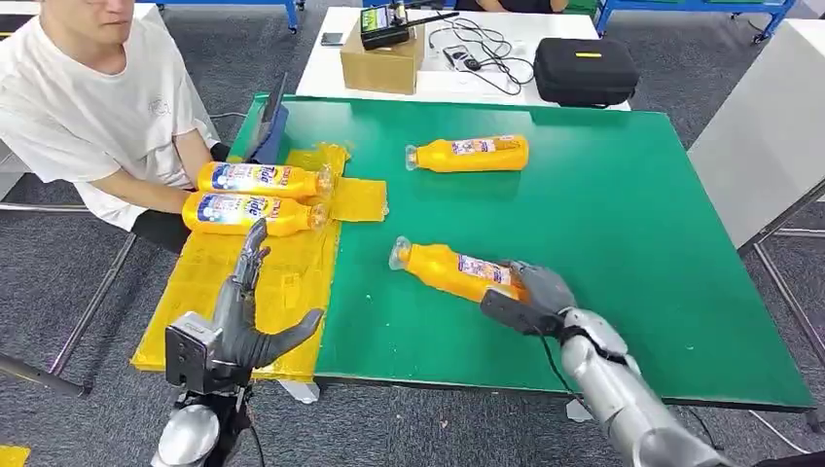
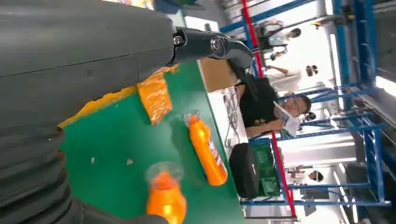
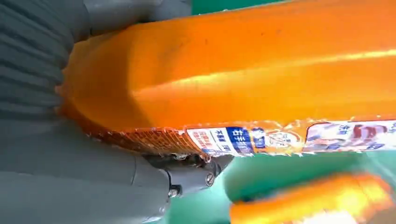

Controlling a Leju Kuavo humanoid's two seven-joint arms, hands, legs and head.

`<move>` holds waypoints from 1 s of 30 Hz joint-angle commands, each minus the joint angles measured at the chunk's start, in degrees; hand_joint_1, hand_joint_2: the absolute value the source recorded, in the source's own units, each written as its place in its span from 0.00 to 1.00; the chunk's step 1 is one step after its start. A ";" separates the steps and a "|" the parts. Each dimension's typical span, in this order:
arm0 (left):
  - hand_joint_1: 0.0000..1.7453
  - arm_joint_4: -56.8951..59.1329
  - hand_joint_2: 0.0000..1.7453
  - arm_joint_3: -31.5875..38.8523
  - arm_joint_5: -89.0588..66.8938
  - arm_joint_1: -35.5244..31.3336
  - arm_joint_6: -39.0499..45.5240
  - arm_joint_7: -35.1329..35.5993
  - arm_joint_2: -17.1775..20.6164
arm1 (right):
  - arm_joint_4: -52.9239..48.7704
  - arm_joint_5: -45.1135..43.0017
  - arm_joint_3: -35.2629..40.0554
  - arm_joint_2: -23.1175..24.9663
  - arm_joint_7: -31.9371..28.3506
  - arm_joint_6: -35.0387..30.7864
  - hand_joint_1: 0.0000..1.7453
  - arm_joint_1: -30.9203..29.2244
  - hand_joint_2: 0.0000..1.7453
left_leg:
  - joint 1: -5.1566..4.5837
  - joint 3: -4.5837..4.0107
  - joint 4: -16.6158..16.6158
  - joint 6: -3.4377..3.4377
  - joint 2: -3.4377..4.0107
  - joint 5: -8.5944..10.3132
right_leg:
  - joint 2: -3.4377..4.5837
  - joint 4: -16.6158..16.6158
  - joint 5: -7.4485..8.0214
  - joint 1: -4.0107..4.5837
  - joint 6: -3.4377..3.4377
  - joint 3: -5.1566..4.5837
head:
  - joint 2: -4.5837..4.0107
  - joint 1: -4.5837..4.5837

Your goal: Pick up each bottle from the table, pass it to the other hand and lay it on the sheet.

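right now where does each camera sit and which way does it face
Head view: high on the body, looking forward and down at the green table; both arms show, left hand over the sheet, right hand on the near bottle.
Left wrist view: behind the left hand, looking across the table.
Right wrist view: behind the right hand, close on the near bottle.
Shared: near bottle and far bottle appear in all three.

A: The head camera looks forward and down from high over the green-topped table [image 1: 623, 243].

B: The left wrist camera, turned sideways, sees that table [image 2: 121, 140] from farther back; the right wrist camera sits almost against the orange plastic bottle [image 3: 233, 70], which the head view [image 1: 457, 270] shares.
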 commanded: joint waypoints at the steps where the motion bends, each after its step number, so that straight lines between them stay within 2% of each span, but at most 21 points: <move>1: 0.00 6.96 1.00 3.56 15.35 2.79 -3.21 7.21 -4.57 | -12.14 3.61 -4.72 3.48 -0.02 -15.67 1.00 8.29 1.00 | 0.06 -0.07 -0.04 -0.07 0.07 0.00 | 0.03 -0.05 0.02 0.07 -0.11 -0.11 | 0.00 0.02; 2: 0.00 9.16 1.00 3.41 19.43 3.88 -3.90 8.80 -5.78 | -13.94 2.78 -6.00 4.57 -1.25 -19.27 1.00 9.23 1.00 | 0.11 -0.16 -0.03 -0.11 0.03 0.00 | -0.04 -0.07 0.02 0.13 -0.17 -0.14 | 0.00 0.00; 5: 0.00 16.34 1.00 -2.22 23.46 5.09 -6.16 7.17 -5.90 | -18.87 -2.68 -7.86 6.77 -6.25 -21.46 1.00 11.19 1.00 | -0.01 -0.29 -0.07 -0.04 -0.19 0.02 | -0.12 -0.05 -0.01 -0.01 -0.06 -0.23 | 0.00 0.02; 8: 0.00 20.10 1.00 -7.86 24.08 4.73 -7.74 3.46 -4.81 | -21.59 -7.17 -7.34 7.64 -8.01 -18.39 1.00 11.89 1.00 | 0.01 -0.46 -0.09 -0.05 -0.12 -0.01 | -0.12 -0.11 0.00 0.00 -0.10 -0.38 | 0.00 0.02; 9: 0.00 20.04 1.00 -10.79 16.01 3.80 -3.48 0.23 -2.97 | -19.59 -3.06 -4.21 6.36 -4.47 -16.68 1.00 10.77 1.00 | -0.02 -0.56 -0.06 -0.04 -0.15 0.00 | -0.15 -0.06 -0.02 -0.04 -0.08 -0.48 | 0.00 0.02; 10: 0.00 19.39 1.00 -12.15 13.55 2.97 -2.19 -0.53 -2.18 | -17.89 -2.10 -1.91 6.11 -3.64 -13.45 1.00 10.03 1.00 | 0.00 -0.57 -0.07 -0.07 -0.15 -0.01 | -0.18 -0.08 -0.03 -0.01 -0.12 -0.48 | 0.00 0.02; 12: 0.00 17.63 1.00 -12.22 13.08 1.96 -2.18 0.05 -1.44 | -13.87 -2.24 0.29 7.19 -4.74 -10.52 1.00 9.15 1.00 | 0.01 -0.67 -0.03 -0.10 -0.22 0.01 | -0.23 -0.06 -0.03 0.01 -0.14 -0.56 | 0.00 0.02; 14: 0.00 15.84 1.00 -11.70 15.98 1.33 -5.35 2.18 -1.36 | -10.63 -2.34 2.05 9.36 -6.23 -10.88 1.00 9.01 1.00 | 0.08 -0.67 -0.05 -0.14 -0.12 0.02 | -0.13 -0.10 0.02 0.08 -0.19 -0.60 | 0.00 0.00; 18: 0.00 15.28 1.00 -11.77 16.97 1.52 -6.36 2.62 -1.47 | -9.90 -2.25 2.90 9.96 -6.27 -10.78 1.00 8.99 1.00 | 0.08 -0.72 -0.04 -0.13 -0.08 0.00 | -0.09 -0.07 0.02 0.08 -0.18 -0.64 | 0.00 0.00; 21: 0.00 13.05 1.00 -12.51 18.16 1.88 -8.72 1.01 -1.98 | -7.38 -2.43 7.21 11.63 -7.54 -6.85 1.00 8.97 1.00 | 0.07 -0.71 -0.03 -0.11 -0.16 0.01 | -0.19 -0.06 -0.01 0.06 -0.15 -0.64 | 0.00 0.02; 26: 0.00 12.72 1.00 -12.62 18.16 1.83 -8.74 1.01 -2.13 | -7.30 -2.41 7.42 12.03 -7.57 -7.26 1.00 9.29 1.00 | 0.02 -0.80 -0.02 -0.05 -0.16 0.03 | -0.18 -0.01 -0.01 -0.01 -0.07 -0.74 | 0.00 0.00; 30: 0.00 9.29 1.00 -11.75 19.98 2.50 -8.81 -1.18 -3.17 | -6.14 -4.77 10.97 13.86 -9.97 -2.79 1.00 10.25 1.00 | 0.08 -0.81 0.02 -0.09 -0.12 -0.01 | -0.11 -0.02 0.00 0.05 -0.13 -0.72 | 0.00 0.02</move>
